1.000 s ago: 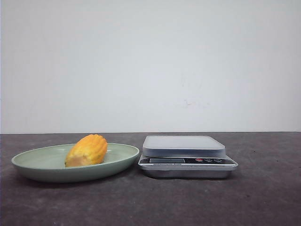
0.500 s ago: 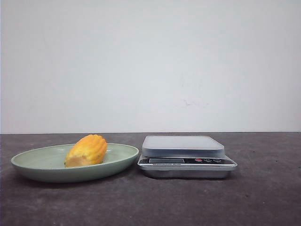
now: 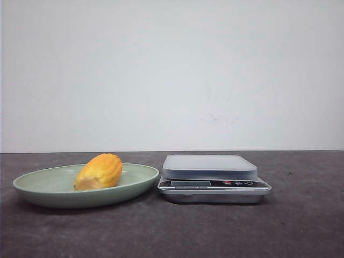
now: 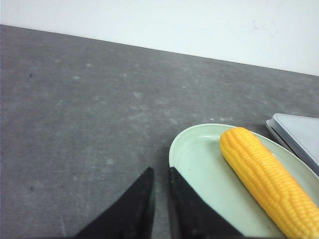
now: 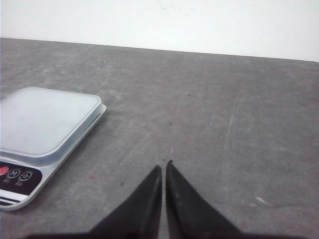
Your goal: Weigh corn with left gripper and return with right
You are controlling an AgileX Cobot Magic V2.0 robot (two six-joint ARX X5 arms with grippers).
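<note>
Left gripper (image 4: 160,186): black fingers drawn together with only a thin slit between the tips, holding nothing, poised above the dark table (image 4: 84,114) just off the near rim of the plate (image 4: 187,159). Right gripper (image 5: 164,174): fingers likewise nearly touching at the tips, holding nothing, over bare tabletop to the right of the scale (image 5: 42,134) and apart from it. Neither arm appears in the front view. The pale green plate (image 3: 37,185) sits on the table immediately left of the scale (image 3: 214,180), its right rim very close to the scale's base; whether the two touch cannot be told. The corn (image 3: 99,171) lies on its side inside the plate, rounded end raised toward the scale, untouched by either gripper; the left wrist view shows it (image 4: 266,181) stretched along the plate's scale-side half, nothing lying over it. The scale's grey platform carries nothing; its front panel shows a display and small buttons, reading not legible. Beyond the plate and scale stands a plain white wall (image 3: 172,75).
</note>
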